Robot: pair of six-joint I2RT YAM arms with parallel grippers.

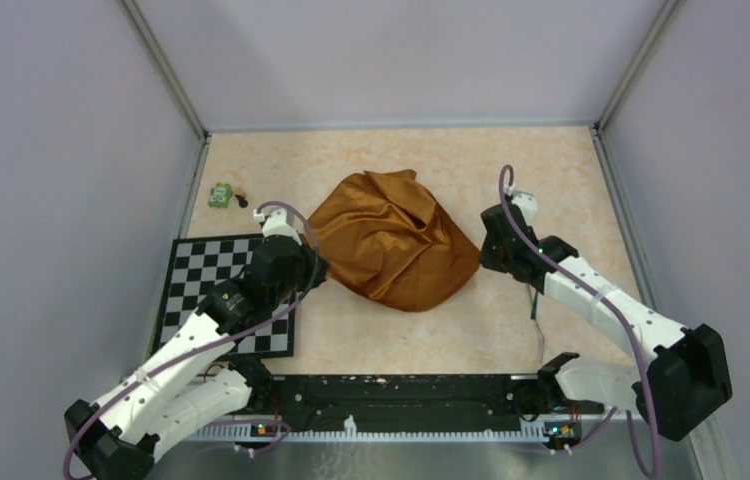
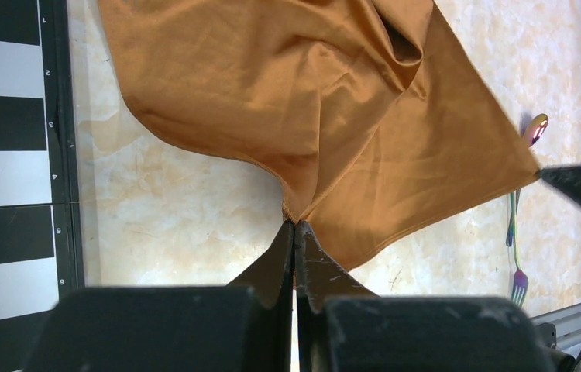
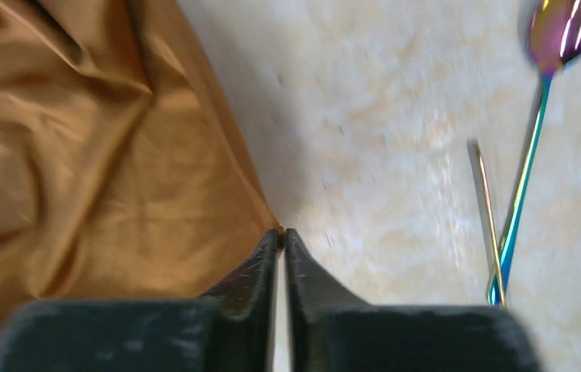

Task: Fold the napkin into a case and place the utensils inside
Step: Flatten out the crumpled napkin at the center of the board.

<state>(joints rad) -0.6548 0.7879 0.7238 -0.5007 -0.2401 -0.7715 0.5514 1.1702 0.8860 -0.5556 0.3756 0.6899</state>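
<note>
Left gripper (image 2: 295, 226) and right gripper (image 3: 280, 232) are each pinching a corner of the napkin (image 1: 391, 245).
The left fingers are pressing together on the cloth's 9 o'clock corner, beside the checkered mat (image 1: 206, 285). The right fingers seem to be nipping the 3 o'clock corner, though that view is blurring. The napkin is lying crumpled mid-table, with the utensils (image 3: 521, 194) resting at its 4 o'clock, just beside the right fingers.
</note>
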